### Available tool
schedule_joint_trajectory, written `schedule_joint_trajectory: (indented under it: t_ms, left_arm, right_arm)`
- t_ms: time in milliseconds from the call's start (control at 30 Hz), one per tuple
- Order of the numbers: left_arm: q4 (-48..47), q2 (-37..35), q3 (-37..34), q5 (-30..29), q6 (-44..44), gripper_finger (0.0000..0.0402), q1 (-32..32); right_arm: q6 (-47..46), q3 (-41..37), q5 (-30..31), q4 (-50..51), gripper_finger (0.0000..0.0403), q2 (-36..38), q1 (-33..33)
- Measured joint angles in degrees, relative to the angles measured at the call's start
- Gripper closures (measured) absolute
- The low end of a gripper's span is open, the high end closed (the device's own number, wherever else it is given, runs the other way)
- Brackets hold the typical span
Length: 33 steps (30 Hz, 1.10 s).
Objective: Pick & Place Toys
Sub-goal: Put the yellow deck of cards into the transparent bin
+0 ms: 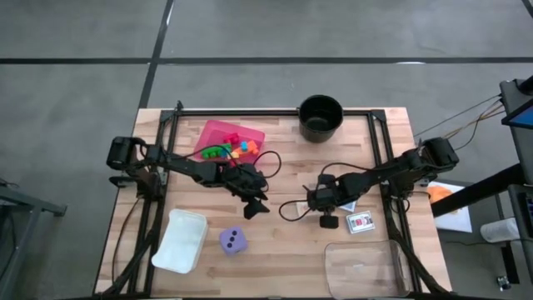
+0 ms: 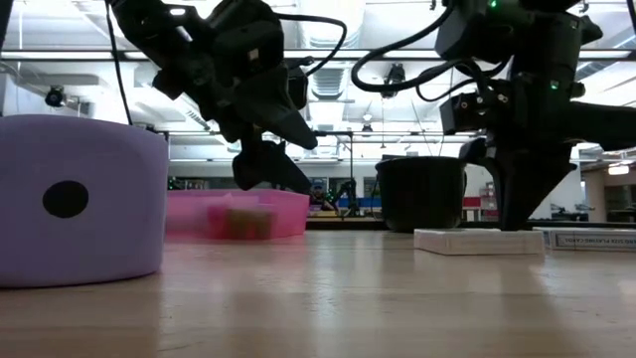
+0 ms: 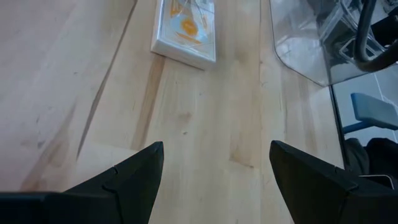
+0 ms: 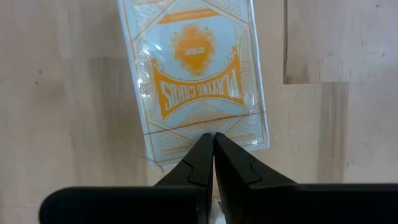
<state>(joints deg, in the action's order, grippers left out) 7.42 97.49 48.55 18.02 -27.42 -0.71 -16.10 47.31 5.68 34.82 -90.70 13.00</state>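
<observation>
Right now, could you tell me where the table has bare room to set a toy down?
Bare wood lies between the purple dotted die and the clear plastic container, and left of the pink square tray. It is crowded around the right gripper and the white-red card box.

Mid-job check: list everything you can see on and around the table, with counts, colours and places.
table: one, pale wood.
pink tray: one, far side, left of centre.
bricks: several; green, red, orange; inside the pink tray.
black pot: one, far edge.
purple die: one, dark dots, near side.
white tub: one, left of the die.
clear tub: one, near right corner.
orange card pack: one, under the right pincer.
white-red card pack: one, beside the right pincer.
left pincer: open, over bare wood.
right pincer: shut, tips at the orange pack's edge.
</observation>
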Motion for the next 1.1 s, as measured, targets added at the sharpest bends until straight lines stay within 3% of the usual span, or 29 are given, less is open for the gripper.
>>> schedule_joint_trajectory:
  t_ms: [333,1100]
  left_arm:
    - [0.2,0.0,0.0,0.0,1.1,0.0107,0.0]
    - [0.2,0.0,-0.1,-0.2,2.1,0.0107,0.0]
  right_arm:
    - [1.6,4.5,4.0,4.9,0.0385,0.7,0.3]
    - [1.0,4.8,1.8,7.9,0.0385,-3.1,0.2]
